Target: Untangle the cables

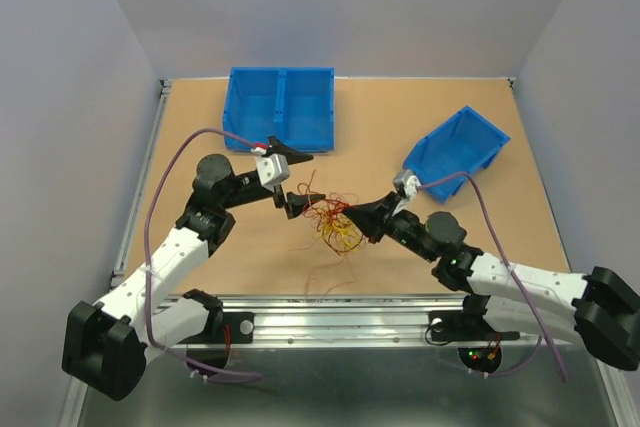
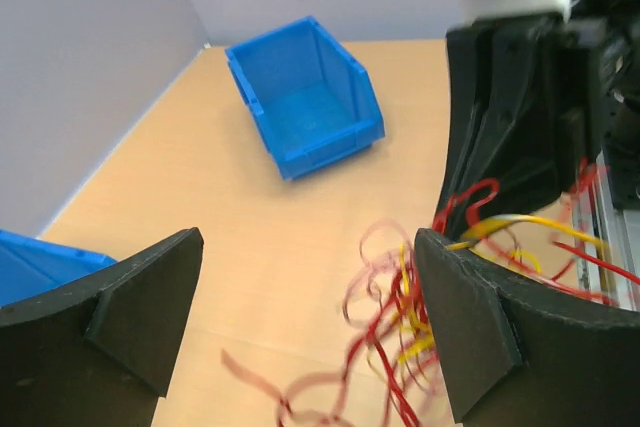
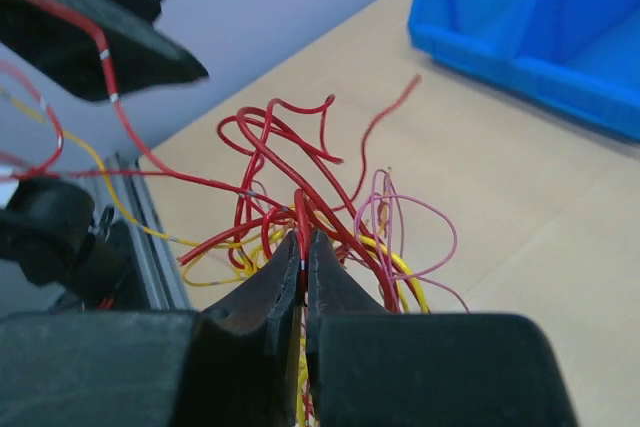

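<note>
With the right gripper (image 3: 303, 250) pinched shut on a red strand (image 3: 299, 209) of the cables (image 1: 335, 223) bunched mid-table and the left gripper (image 1: 297, 185) gaping just left, pull rightward slowly, watching for snags.

Cables (image 2: 395, 332) by wide-spread end effector (image 2: 305, 247)

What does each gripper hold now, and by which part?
The right gripper pinches one red cable between its fingertips; where along its length cannot be told. The left gripper is open and holds nothing.
</note>
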Available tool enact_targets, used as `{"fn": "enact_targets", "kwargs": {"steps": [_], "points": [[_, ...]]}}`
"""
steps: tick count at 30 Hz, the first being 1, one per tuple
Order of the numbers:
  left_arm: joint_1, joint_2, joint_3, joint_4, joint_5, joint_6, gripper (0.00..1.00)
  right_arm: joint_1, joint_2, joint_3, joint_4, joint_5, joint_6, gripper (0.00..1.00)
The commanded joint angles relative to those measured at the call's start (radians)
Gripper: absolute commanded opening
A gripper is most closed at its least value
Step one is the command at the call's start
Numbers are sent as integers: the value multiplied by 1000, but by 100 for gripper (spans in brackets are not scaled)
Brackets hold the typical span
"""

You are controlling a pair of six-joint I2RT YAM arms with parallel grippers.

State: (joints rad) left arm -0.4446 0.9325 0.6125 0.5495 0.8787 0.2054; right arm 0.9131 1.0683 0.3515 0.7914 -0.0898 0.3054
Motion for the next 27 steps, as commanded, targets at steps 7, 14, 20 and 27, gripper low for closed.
{"fn": "enact_targets", "kwargs": {"steps": [7,14,20,27], "points": [[-104,193,159,-215,55,176,92,6,-317,-111,-136,527,176,1],[-160,164,133,-209,23,198,89,6,-361,-123,-146,582,219,1],[-219,239,150,-194,-64,200,99,6,-303,-102,-87,513,228,0],[-259,339,184,-158,-151,172,99,6,-238,-86,-28,444,233,1]]}}
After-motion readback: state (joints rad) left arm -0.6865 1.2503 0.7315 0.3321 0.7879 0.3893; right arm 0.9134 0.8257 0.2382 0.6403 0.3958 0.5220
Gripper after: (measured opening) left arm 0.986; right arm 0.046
